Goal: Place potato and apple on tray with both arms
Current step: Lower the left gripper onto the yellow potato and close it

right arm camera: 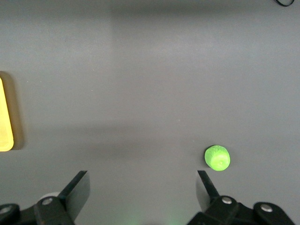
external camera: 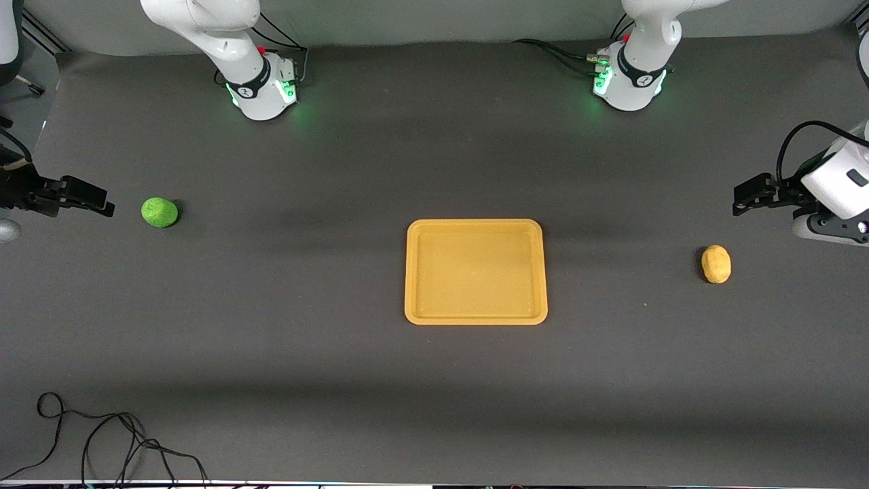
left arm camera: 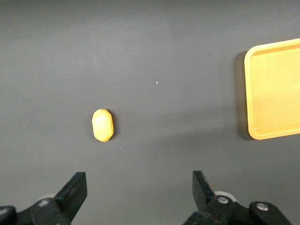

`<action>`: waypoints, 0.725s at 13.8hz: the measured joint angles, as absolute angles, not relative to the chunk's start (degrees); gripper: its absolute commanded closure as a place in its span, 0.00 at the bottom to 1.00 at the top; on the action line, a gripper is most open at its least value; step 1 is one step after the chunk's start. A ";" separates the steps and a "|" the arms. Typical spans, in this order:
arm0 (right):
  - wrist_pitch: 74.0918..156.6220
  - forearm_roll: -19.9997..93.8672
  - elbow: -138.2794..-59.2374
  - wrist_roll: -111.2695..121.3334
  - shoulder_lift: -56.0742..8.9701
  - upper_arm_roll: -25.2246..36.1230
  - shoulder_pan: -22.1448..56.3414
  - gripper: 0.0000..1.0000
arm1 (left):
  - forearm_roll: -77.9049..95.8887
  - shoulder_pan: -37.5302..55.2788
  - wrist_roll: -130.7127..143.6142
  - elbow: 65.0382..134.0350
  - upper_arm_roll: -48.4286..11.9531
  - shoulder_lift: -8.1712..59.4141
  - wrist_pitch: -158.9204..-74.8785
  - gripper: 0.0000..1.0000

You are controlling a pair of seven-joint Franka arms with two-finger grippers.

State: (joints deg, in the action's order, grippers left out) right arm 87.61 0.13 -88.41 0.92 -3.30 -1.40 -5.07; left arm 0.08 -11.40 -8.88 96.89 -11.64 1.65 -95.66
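Note:
The yellow-orange tray [external camera: 475, 272] lies empty at the table's middle; its edge shows in the left wrist view [left arm camera: 274, 89] and the right wrist view [right arm camera: 4, 122]. The tan potato [external camera: 716, 263] [left arm camera: 102, 125] rests on the table toward the left arm's end. My left gripper [external camera: 738, 202] [left arm camera: 139, 180] hangs open above the table beside the potato, holding nothing. The green apple [external camera: 159, 212] [right arm camera: 217, 158] sits toward the right arm's end. My right gripper [external camera: 107, 204] [right arm camera: 143, 180] is open and empty, over the table beside the apple.
A black cable [external camera: 102, 441] loops on the table close to the front camera at the right arm's end. The two arm bases [external camera: 265, 88] [external camera: 631, 81] stand along the edge farthest from the camera. Bare dark tabletop separates each fruit from the tray.

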 measured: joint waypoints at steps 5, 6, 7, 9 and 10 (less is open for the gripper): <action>87.59 0.13 -88.41 0.72 -3.34 -1.37 -5.33 0.00 | 0.07 -11.41 -8.88 97.05 -11.63 1.65 -95.71 0.00; 87.59 0.13 -88.40 0.72 -3.42 -1.38 -5.32 0.00 | 0.06 -11.43 -8.88 97.58 -11.57 1.64 -96.20 0.00; 87.60 0.13 -88.40 0.72 -3.53 -1.41 -5.30 0.00 | 0.02 -11.54 -8.88 98.99 -11.49 1.55 -98.08 0.00; 87.62 0.13 -88.40 0.73 -3.77 -1.46 -5.27 0.00 | -0.10 -12.53 -9.71 104.50 -11.40 1.45 -104.52 0.00; 87.62 0.13 -88.41 0.73 -3.86 -1.47 -5.27 0.00 | -0.14 -13.42 -11.49 108.02 -11.32 1.54 -107.86 0.00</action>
